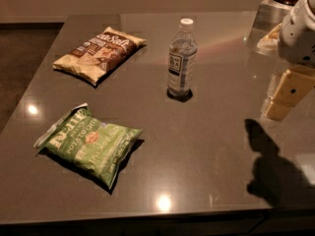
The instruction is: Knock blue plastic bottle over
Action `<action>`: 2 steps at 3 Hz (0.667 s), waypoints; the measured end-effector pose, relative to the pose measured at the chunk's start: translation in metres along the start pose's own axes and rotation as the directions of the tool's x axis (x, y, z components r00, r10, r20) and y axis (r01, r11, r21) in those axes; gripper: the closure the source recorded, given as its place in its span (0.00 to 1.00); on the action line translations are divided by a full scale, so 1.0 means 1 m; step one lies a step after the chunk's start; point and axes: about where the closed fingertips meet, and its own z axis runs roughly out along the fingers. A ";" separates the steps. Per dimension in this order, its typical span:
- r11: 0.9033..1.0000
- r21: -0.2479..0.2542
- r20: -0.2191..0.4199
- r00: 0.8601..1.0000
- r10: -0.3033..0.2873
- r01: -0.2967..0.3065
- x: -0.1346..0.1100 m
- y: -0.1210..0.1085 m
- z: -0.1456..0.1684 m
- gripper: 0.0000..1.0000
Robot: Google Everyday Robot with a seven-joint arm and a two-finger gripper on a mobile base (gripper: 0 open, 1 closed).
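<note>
The blue plastic bottle stands upright near the middle of the dark table. It is clear and bluish, with a white cap and a dark label. My gripper hangs at the right edge of the view under the white arm. It is high above the table, well to the right of the bottle and slightly nearer the camera, and it does not touch the bottle. Its shadow falls on the table below it.
A brown and cream chip bag lies at the back left. A green chip bag lies at the front left. A metal container with dark contents stands at the back right corner. The table's front edge runs along the bottom.
</note>
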 end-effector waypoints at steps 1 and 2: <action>0.996 0.003 0.086 0.992 0.092 -0.093 -0.005 -0.026 0.020 0.00; 0.977 0.010 0.166 0.964 0.207 -0.211 -0.006 -0.055 0.037 0.00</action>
